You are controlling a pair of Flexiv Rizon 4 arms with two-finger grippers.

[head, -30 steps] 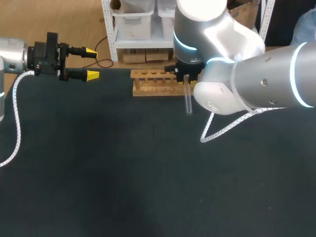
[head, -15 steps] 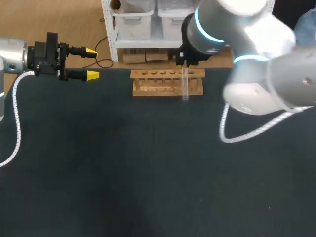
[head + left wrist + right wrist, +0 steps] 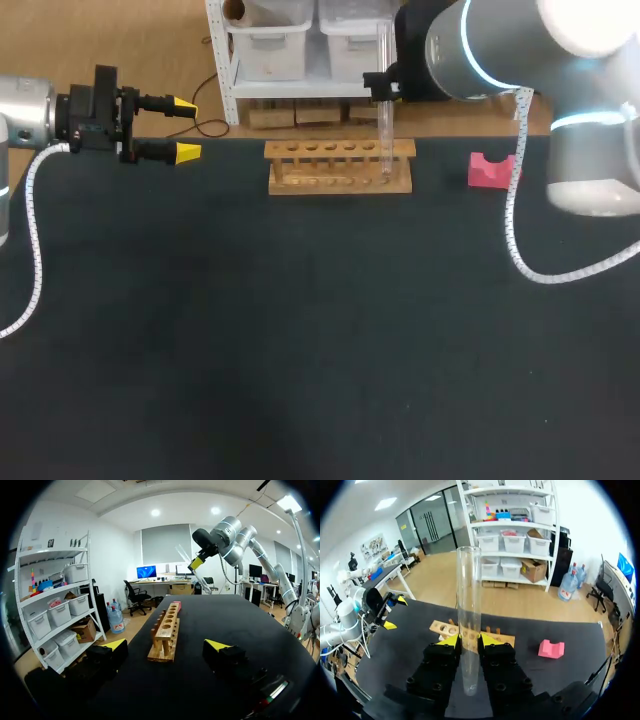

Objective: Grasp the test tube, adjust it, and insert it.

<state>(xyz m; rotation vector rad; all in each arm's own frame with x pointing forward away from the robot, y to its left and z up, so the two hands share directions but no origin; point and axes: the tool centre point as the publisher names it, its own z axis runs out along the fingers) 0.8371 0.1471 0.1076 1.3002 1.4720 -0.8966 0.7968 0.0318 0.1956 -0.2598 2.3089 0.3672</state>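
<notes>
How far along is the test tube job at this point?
Done: the grasp, the right pincer is shut on the test tube. In hand: alignment, the tube hangs above the wooden rack, near its right end. Left: lowering it into a hole; none holds a tube. The left pincer sits open, apart.

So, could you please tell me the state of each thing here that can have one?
test tube: held in the right gripper, raised, not inserted in the rack.
rack: standing on the table, all visible holes empty.
right gripper: jaws shut on the test tube.
left gripper: jaws open, empty.
pink block: lying on the table, apart from the rack.
</notes>
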